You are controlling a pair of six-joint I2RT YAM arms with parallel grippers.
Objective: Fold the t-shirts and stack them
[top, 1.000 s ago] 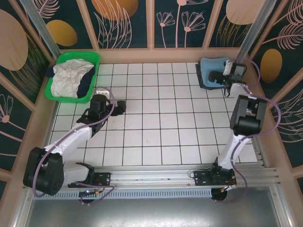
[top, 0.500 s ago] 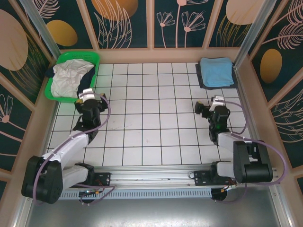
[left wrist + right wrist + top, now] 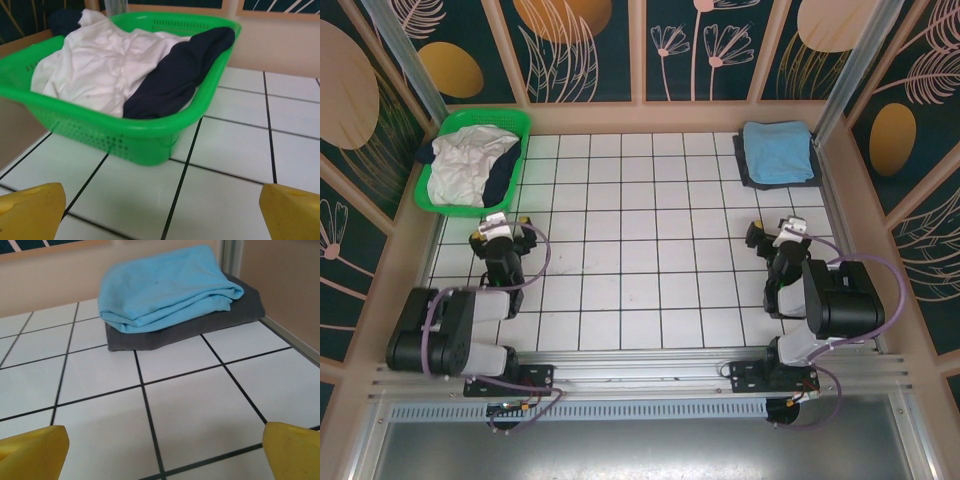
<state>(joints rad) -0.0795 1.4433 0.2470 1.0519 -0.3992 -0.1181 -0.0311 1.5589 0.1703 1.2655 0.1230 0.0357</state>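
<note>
Far left corner of the table (image 3: 640,270): the basket (image 3: 140,137), one loose tee (image 3: 95,65) heaped across its left and middle, a second loose tee (image 3: 180,70) draped along its right. Far right corner: the upper folded tee (image 3: 165,285) lies on the lower folded tee (image 3: 200,327). The left gripper (image 3: 160,215) sits on the near side of the basket, the right gripper (image 3: 160,455) on the near side of the stack.

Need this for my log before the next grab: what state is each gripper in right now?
Left gripper: open, holding nothing.
Right gripper: open, holding nothing.
</note>
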